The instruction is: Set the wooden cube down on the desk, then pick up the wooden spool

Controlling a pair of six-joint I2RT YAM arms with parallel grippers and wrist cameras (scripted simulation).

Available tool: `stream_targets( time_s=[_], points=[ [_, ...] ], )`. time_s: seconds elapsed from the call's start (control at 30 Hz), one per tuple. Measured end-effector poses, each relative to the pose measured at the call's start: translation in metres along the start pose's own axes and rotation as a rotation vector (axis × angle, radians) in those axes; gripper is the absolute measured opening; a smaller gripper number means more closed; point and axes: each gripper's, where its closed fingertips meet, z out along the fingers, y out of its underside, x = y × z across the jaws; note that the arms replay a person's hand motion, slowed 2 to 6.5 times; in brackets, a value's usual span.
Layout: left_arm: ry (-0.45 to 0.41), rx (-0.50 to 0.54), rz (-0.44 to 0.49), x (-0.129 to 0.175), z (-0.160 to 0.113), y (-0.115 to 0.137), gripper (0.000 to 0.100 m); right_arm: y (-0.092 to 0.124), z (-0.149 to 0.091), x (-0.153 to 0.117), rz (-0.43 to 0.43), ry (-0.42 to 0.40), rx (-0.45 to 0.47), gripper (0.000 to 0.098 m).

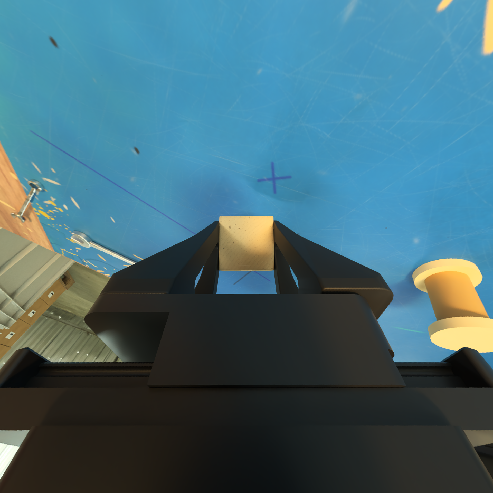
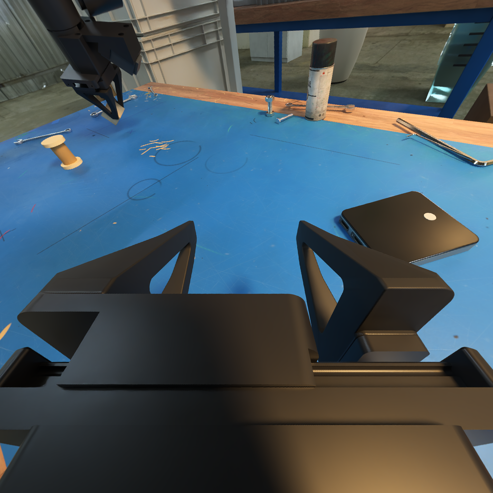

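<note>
My left gripper (image 1: pixel 246 226) is shut on the pale wooden cube (image 1: pixel 246 243) and holds it above the blue desk mat (image 1: pixel 266 93). The wooden spool (image 1: pixel 453 301) stands upright on the mat, to the right of this gripper. In the right wrist view the left gripper (image 2: pixel 113 112) shows far at the upper left with the cube (image 2: pixel 115 120) low over the mat, and the spool (image 2: pixel 62 155) stands in front of it. My right gripper (image 2: pixel 246 226) is open and empty above the mat.
A black flat device (image 2: pixel 410 229) lies right of my right gripper. A spray can (image 2: pixel 318 82), bolts (image 2: pixel 269 105), wrenches (image 2: pixel 42 136) and a metal bar (image 2: pixel 440 144) lie along the far wooden edge. Wrench (image 1: pixel 101 246) and bolt (image 1: pixel 26 201) lie left in the left wrist view.
</note>
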Motion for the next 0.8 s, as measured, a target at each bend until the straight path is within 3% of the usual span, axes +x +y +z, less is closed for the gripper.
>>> stream_targets(
  time_s=[0.2,0.43,0.8],
  points=[
    [-0.095,0.13,-0.067,-0.003,-0.035,-0.009,0.032,-0.004,-0.002,0.001,-0.014,0.006,0.008,0.0639],
    [-0.219,0.417,-0.223,0.006,-0.109,-0.035,0.032,-0.007,-0.006,0.002,-0.024,0.018,0.014,0.0634],
    [-0.364,0.834,-0.476,0.077,-0.205,-0.066,0.032,-0.013,-0.013,0.003,-0.045,0.033,0.031,0.0632]
  ],
)
